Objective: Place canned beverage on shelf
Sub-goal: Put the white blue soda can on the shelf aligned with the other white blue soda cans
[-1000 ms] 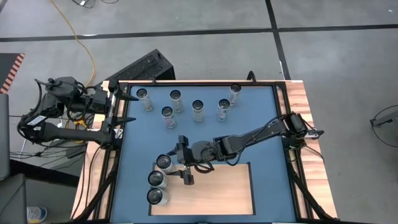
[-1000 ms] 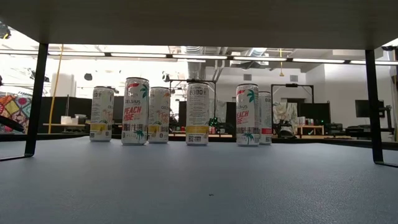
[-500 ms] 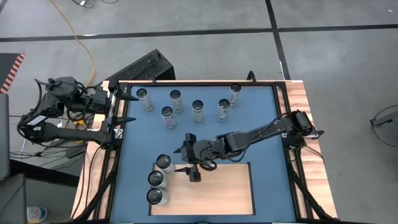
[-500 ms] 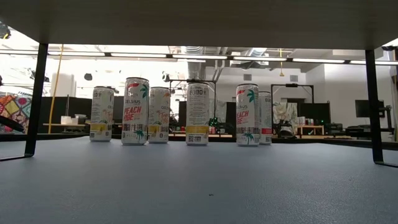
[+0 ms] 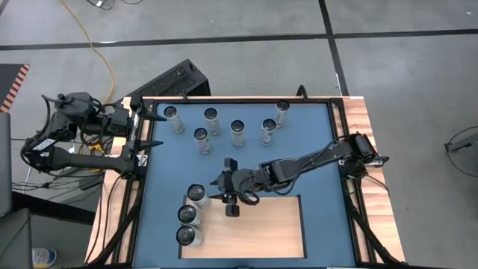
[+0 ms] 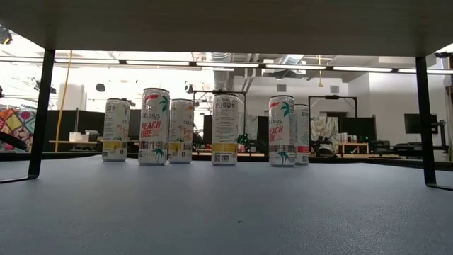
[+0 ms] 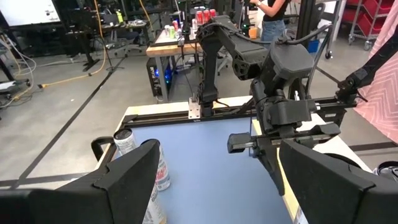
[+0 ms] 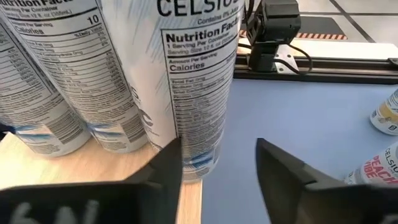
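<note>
Three white cans stand in a row on the left edge of the pale wood shelf (image 5: 261,228); the nearest to my right gripper is the far one (image 5: 197,195), which fills the right wrist view (image 8: 193,81). My right gripper (image 5: 219,190) is open and empty just to the right of that can, with its fingers pointing at it. Several more cans (image 5: 237,132) stand upright on the blue surface (image 5: 314,142) at the far side. My left gripper (image 5: 153,128) waits open at the table's left edge.
The low view looks under the raised shelf, between its black legs (image 6: 41,113), at the row of far cans (image 6: 224,129). Wooden strips (image 5: 370,187) and black rails border the blue surface. The right part of the shelf (image 5: 284,232) is bare.
My right gripper has drawn back a little toward the table's right edge, away from the far can on the shelf, and has then held still. The three cans on the shelf stand as before.
</note>
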You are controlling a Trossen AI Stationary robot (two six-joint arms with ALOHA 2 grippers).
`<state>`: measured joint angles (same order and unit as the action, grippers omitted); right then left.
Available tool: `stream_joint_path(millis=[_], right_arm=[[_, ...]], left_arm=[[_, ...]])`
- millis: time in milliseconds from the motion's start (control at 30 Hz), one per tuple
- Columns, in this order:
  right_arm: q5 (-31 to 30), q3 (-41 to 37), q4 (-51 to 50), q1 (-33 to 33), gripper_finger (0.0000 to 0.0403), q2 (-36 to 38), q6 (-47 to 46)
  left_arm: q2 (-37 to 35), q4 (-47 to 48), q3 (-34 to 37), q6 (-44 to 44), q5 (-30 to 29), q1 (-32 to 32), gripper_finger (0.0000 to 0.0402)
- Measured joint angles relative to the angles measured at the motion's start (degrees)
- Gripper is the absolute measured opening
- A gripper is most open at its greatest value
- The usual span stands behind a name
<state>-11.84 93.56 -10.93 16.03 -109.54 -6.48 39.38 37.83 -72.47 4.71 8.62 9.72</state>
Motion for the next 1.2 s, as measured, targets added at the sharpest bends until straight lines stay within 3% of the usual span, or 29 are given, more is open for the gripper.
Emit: stream_joint_path(millis=[167, 433, 867, 1200], right_arm=[[1.29, 0.00, 0.60, 0.00, 0.0108, 0.00, 0.26], [2.77, 0.00, 2.26, 0.00, 0.0072, -0.02, 0.75], [5.97, 0.00, 4.02, 0.00, 0.0063, -0.55, 2.39], [0.81, 0.02, -4.58, 0.04, 0.0063, 0.66, -1.02]], left_arm=[[0.00, 0.01, 0.00, -0.05, 0.00, 0.00, 0.0318], [0.00, 0.00, 0.00, -0.50, 0.00, 0.00, 0.0318], [0.00, 0.02, 0.00, -0.72, 0.00, 0.00, 0.0318], [0.00, 0.56, 0.00, -0.99, 0.01, 0.00, 0.0318]])
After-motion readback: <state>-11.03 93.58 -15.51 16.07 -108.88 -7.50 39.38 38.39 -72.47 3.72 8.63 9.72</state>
